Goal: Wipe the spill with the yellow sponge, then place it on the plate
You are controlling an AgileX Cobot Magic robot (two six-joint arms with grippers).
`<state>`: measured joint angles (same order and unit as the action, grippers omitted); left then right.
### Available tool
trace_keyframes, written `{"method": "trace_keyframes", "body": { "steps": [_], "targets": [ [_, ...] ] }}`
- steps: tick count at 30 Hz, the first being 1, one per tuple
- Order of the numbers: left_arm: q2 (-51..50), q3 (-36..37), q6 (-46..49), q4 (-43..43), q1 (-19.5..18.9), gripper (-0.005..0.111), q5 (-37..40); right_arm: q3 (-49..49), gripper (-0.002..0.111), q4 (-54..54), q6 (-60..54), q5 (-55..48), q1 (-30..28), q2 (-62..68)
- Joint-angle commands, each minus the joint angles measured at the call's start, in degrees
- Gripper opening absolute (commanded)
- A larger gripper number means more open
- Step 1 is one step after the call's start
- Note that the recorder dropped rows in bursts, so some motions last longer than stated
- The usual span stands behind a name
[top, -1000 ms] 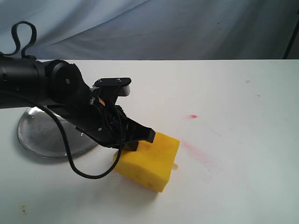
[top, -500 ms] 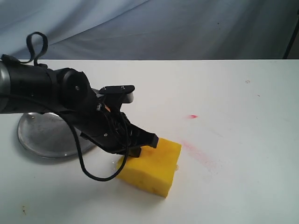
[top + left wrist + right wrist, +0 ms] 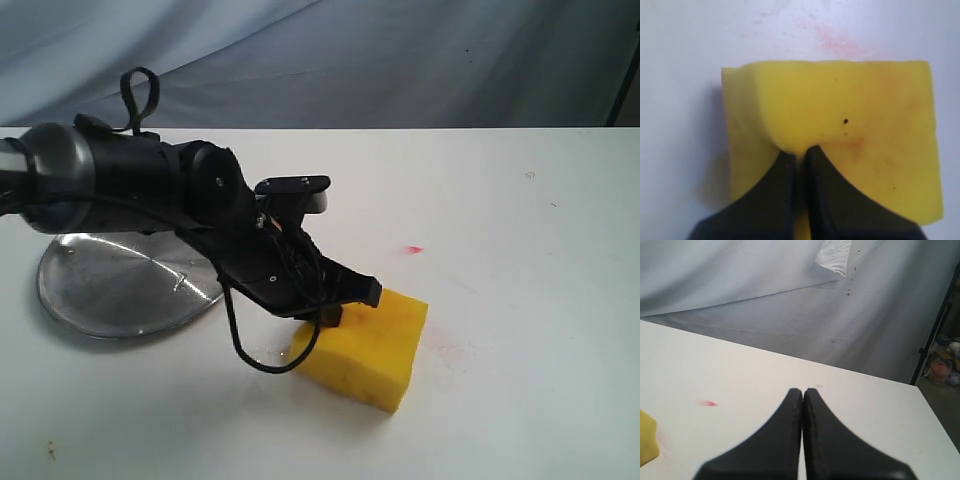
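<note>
From the yellow sponge [image 3: 368, 348] you have open table [image 3: 520, 300] twelve through five o'clock; the left arm [image 3: 130, 185] and plate [image 3: 100, 290] block ten o'clock.

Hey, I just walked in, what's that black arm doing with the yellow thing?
The robot's left gripper is pinched shut on the yellow sponge, holding it against the white table by a faint pink smear, for a wiping job. Some of the tan spill shows just left of the sponge; the rest may be under it. The silver plate, where the sponge goes afterwards, sits apart from it. The right gripper is shut, holding nothing.
</note>
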<state>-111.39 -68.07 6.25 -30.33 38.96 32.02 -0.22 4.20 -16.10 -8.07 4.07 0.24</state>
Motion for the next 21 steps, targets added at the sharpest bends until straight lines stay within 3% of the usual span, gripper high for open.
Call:
{"method": "trace_keyframes", "body": {
  "steps": [1,6,13,21],
  "targets": [
    [-2.92,-2.65,0.26,-0.85,1.64,0.006,0.92,0.22,0.0,-0.58,0.05,0.4,-0.08,-0.24],
    [-3.92,-3.9,0.26,-0.5,1.46,0.006,0.86,0.22,0.0,-0.58,0.05,0.4,-0.08,-0.24],
    [-3.92,-3.9,0.15,0.88,-3.83,0.006,2.55,0.22,0.0,-0.58,0.05,0.4,-0.08,-0.24],
    [-3.72,-3.52,-0.23,6.51,-6.4,0.006,10.38,0.22,0.0,-0.58,0.05,0.4,-0.08,-0.24]
  ]
}}
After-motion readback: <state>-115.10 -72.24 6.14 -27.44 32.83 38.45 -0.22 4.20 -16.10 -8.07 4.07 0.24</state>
